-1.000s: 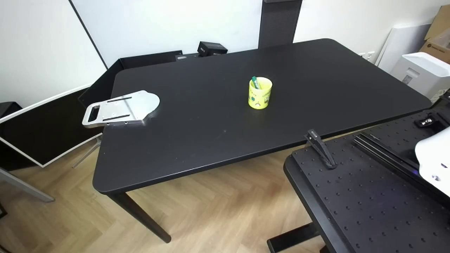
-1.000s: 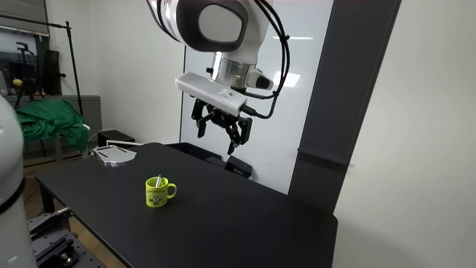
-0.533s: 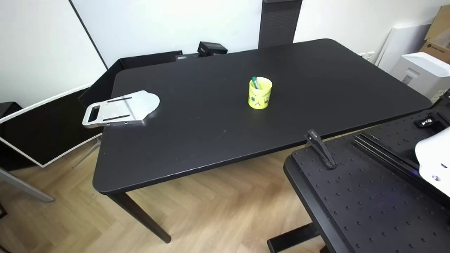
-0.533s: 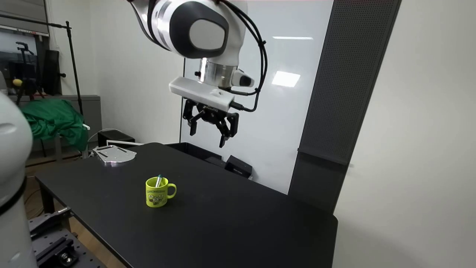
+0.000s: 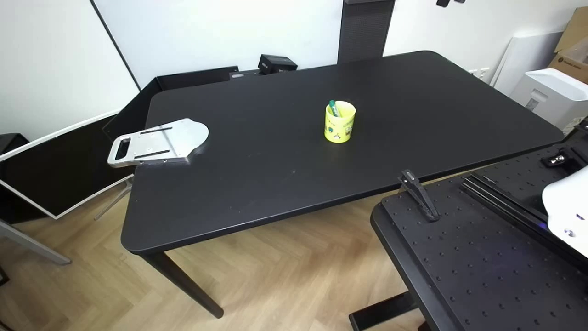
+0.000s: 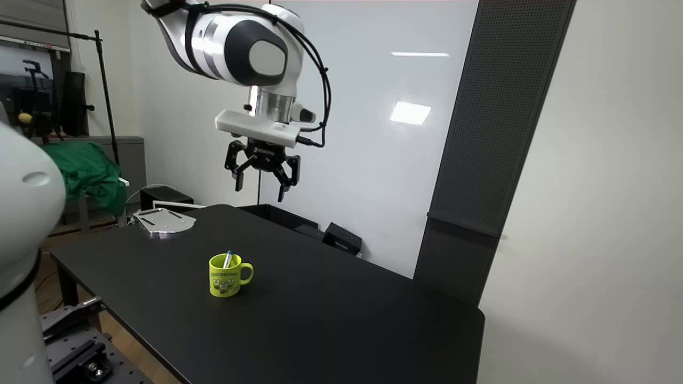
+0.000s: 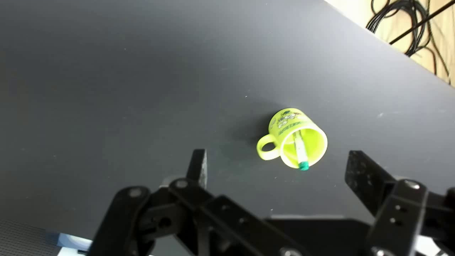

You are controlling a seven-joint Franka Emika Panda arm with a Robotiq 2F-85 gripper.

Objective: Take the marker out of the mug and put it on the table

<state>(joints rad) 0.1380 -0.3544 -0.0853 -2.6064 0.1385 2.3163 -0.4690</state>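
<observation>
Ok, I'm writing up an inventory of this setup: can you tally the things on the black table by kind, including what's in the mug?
Mug: 1
Marker, leaning inside it: 1
Flat metal plate, jutting over the edge of the table: 1
Total: 3

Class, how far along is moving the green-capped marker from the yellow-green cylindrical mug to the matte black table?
Done: nothing yet; the marker leans inside the mug. In hand: nothing; the open black jointed gripper hangs clear of both. Left: grasp the marker, lift it out, lay it on the table.
</observation>
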